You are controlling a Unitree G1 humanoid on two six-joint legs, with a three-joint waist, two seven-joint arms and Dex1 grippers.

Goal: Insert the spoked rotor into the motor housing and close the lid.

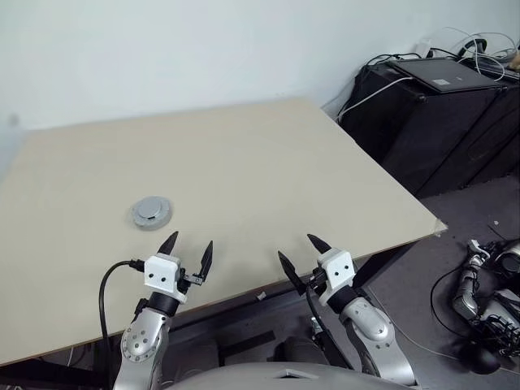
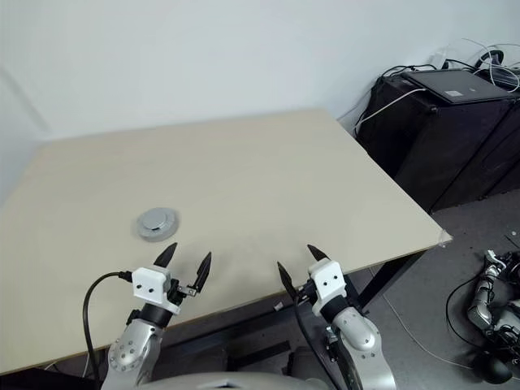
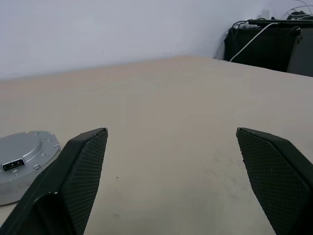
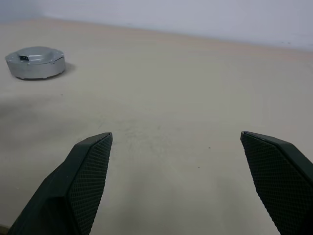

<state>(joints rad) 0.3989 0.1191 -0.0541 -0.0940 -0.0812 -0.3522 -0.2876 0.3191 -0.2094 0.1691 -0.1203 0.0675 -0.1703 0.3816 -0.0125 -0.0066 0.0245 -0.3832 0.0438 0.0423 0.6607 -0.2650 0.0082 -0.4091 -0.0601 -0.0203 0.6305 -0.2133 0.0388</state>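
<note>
Left eye view, lid (image 1: 151,213) closed on the table (image 1: 268,171), just beyond left gripper (image 1: 188,248), right gripper (image 1: 299,253) alongside, both spread wide, empty.

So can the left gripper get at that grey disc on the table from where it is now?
Probably yes. The left gripper is open, the lid lies just beyond it, slightly to its left, and only bare table lies between them.

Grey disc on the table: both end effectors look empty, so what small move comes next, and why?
Probably none beyond holding back: the lid sits flat on the table as one closed grey unit, with no rotor or housing lying separately. The left end effector and right end effector are open, empty and apart from it near the table's front edge. If anything, ease both away.
</note>
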